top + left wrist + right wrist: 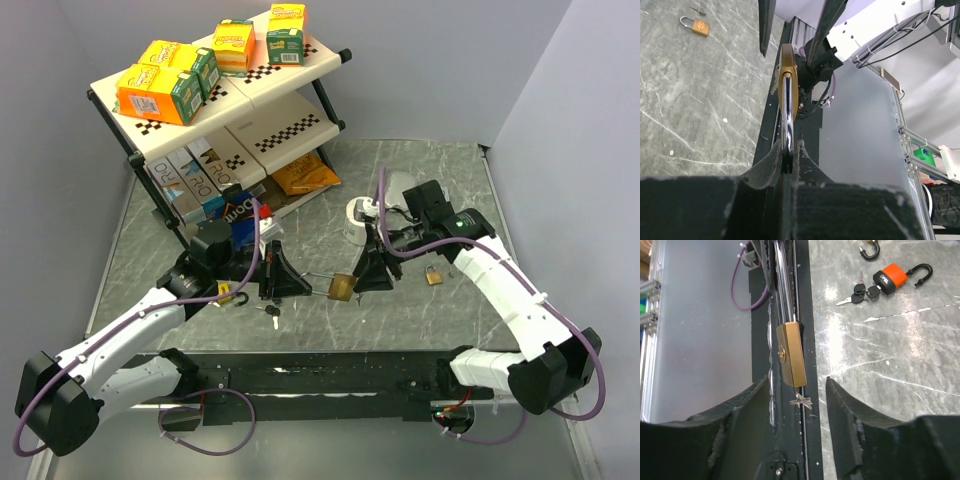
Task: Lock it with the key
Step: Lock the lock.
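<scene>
Top external shows the left hand (296,284) clamping the brass padlock (341,289), right hand (364,279) half open.

You have the padlock (341,288) at mid-table, between the two grippers. The left gripper (288,283) sits on its left, clamped on the shackle, and the right gripper (362,274) sits just to its right, fingers apart. A second padlock (433,275) lies on the table (440,180), right of the right gripper. A third padlock (232,293) lies beside the left arm, with keys (272,312) just to its right and nearer you. The rack (300,75) stands at the far left, with boxes (165,85) on its top shelf.
</scene>
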### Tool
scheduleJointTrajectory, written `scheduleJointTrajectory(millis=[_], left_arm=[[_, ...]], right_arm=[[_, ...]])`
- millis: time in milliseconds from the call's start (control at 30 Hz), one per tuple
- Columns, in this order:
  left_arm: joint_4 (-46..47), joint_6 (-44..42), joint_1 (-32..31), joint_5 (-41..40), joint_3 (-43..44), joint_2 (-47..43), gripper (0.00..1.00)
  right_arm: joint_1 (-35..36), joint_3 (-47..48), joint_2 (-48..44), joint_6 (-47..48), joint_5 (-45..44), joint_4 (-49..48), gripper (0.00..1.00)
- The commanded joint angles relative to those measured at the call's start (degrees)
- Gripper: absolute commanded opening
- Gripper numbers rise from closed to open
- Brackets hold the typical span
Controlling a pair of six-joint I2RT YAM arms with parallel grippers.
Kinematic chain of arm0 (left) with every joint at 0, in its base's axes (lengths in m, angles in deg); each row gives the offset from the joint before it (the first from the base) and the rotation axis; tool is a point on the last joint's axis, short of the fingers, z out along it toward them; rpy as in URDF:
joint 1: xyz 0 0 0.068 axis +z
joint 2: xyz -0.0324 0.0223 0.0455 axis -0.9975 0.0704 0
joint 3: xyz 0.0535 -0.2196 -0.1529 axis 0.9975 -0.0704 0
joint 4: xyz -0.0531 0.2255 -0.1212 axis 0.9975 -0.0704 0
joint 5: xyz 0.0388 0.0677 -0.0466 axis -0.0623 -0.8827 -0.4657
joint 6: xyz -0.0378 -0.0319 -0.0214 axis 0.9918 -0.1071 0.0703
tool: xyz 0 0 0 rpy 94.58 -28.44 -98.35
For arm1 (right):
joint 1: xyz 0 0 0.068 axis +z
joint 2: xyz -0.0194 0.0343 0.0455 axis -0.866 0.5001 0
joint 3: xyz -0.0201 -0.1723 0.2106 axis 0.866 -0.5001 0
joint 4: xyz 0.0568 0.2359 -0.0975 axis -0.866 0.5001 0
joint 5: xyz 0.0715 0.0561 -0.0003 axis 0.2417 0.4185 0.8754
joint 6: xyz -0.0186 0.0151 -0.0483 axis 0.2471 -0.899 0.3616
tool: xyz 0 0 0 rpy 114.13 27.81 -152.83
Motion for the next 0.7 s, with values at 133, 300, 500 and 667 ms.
scheduleJointTrajectory(millis=[133, 300, 500, 667], left_arm=[[8.0, 2.2, 0.0, 2.8, 3.4, -0.8, 0.01], [7.2, 1.3, 0.1, 3.0, 3.3, -1.5, 0.01], [7.8, 1.6, 0.1, 3.2, 3.6, -1.0, 0.01], [7.1, 1.1, 0.1, 2.7, 4.0, -1.0, 0.01]], right_arm=[[0.6, -1.4, -0.7, 4.0, -0.3, 2.0, 0.5], [-0.6, -1.6, -1.8, 6.9, 0.5, 5.0, 0.49], [-0.6, -1.8, -2.0, 5.4, 1.9, 3.1, 0.33], [-0.5, -1.3, -1.2, 5.5, 3.1, 3.6, 0.08]])
